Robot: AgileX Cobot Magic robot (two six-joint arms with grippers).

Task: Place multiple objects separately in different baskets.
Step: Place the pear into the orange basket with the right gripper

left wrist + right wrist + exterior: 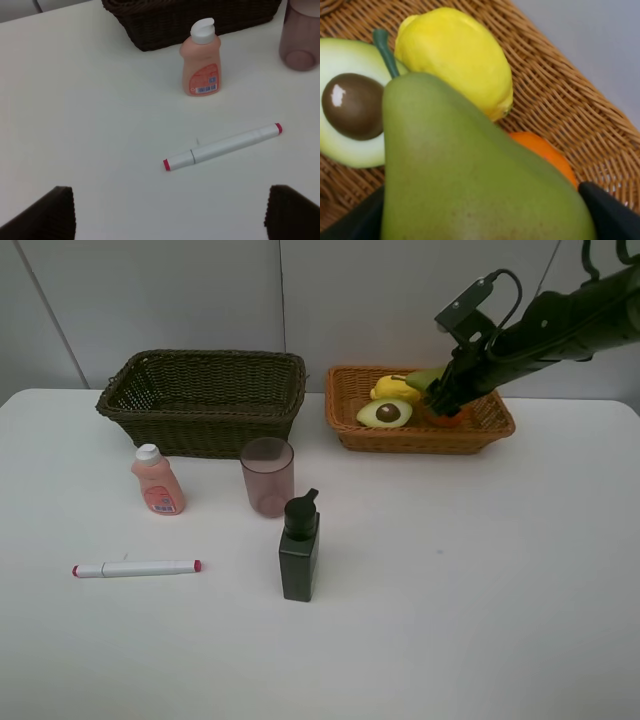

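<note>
Over tan basket [420, 445], right hand [440, 400] around pear [421, 378]

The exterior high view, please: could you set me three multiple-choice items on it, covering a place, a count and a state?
1. Which basket holds the avocado half? A the darker one; B the orange-tan basket; C neither.
2. How many things rest on the table outside the baskets? A two; B three; C four.
3. The right gripper is: A shut on the pear; B open; C shut on nothing.
Answers: B, it lies on tan weave; C, bottle, cup, pump bottle, marker; A, the pear fills its grip.
</note>
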